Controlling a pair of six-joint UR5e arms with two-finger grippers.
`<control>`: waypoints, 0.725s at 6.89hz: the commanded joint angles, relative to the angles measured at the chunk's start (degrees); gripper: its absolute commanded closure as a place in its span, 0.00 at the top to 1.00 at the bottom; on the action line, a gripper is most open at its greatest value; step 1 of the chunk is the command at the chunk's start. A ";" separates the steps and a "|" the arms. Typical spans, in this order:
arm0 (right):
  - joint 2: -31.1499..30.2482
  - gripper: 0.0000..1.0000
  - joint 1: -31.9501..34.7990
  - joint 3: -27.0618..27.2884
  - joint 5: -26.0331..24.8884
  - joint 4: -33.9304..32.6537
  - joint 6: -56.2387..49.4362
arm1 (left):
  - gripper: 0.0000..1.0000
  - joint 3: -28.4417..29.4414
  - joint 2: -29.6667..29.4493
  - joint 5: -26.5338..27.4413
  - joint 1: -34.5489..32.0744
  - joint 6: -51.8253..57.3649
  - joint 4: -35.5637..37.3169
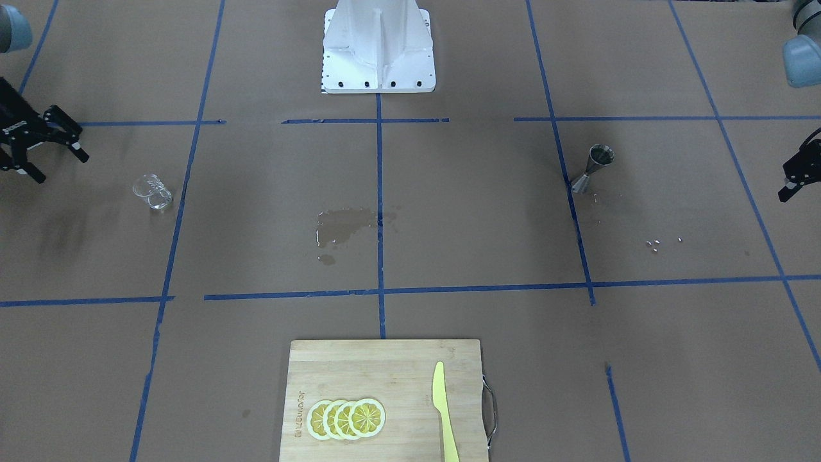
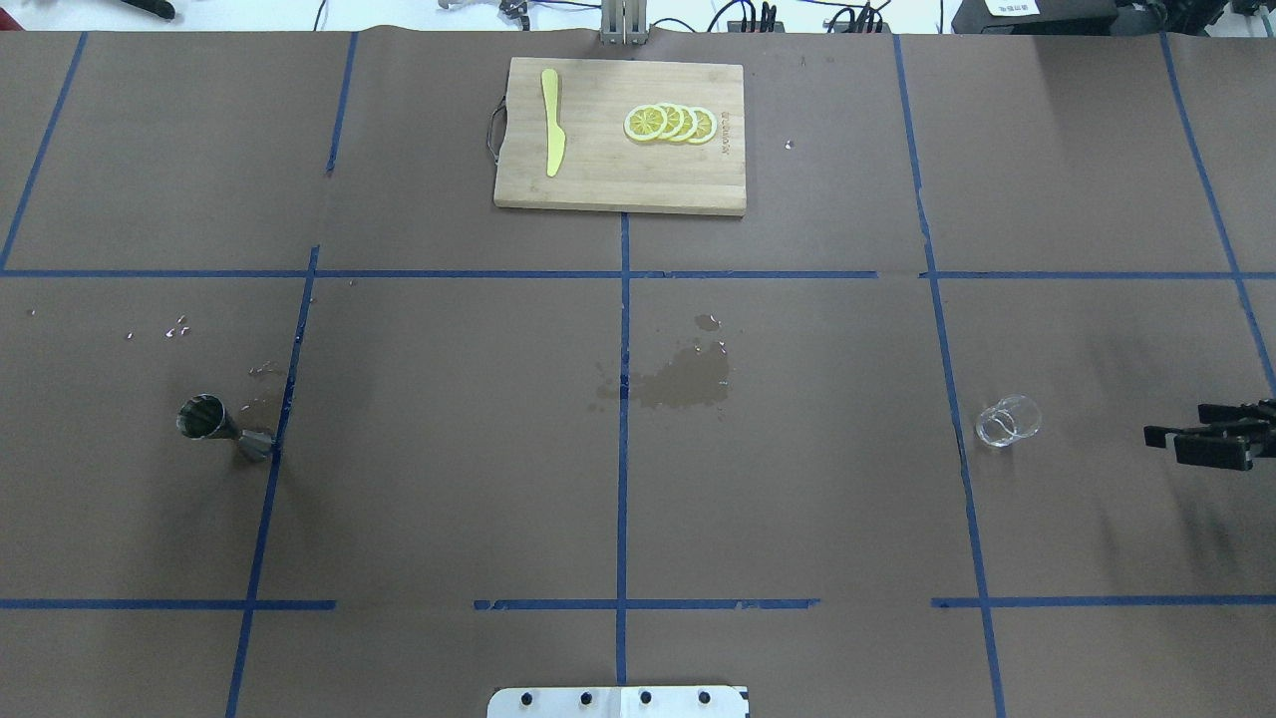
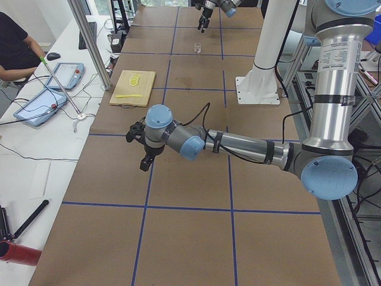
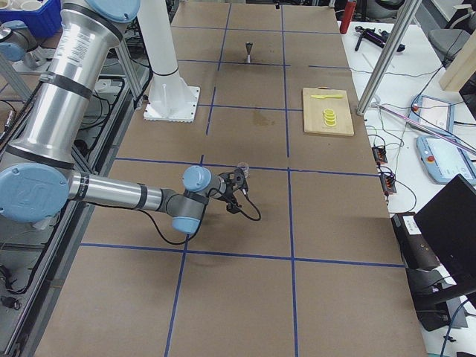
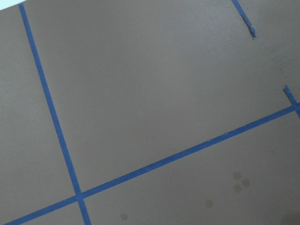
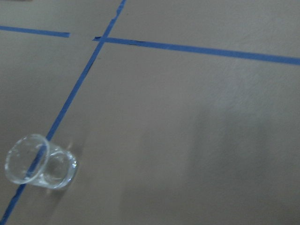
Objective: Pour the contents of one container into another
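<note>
I'm standing in a robotics lab. The long table is papered in brown and ruled into squares with blue tape. A white pedestal stands bolted onto it, and a jointed silver-and-blue robot arm reaches out over the surface. Alongside runs a white bench strewn with cables, touchscreen control pendants and a laptop. An aluminium post rises at the table's edge, and a person in black sits at the bench.
</note>
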 commanded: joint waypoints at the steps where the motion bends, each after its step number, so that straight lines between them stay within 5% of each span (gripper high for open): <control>1: 4.77 1.00 13.45 -0.64 8.47 -18.71 -23.94 | 1.00 0.54 -0.13 0.29 -0.01 0.06 0.60; 3: 9.87 1.00 24.59 -0.46 17.99 -42.52 -42.72 | 1.00 -1.11 -0.75 -5.55 -0.62 0.06 8.81; 5: 10.94 1.00 31.50 1.46 22.98 -52.63 -49.55 | 1.00 -1.65 0.13 -10.00 -1.50 2.06 10.45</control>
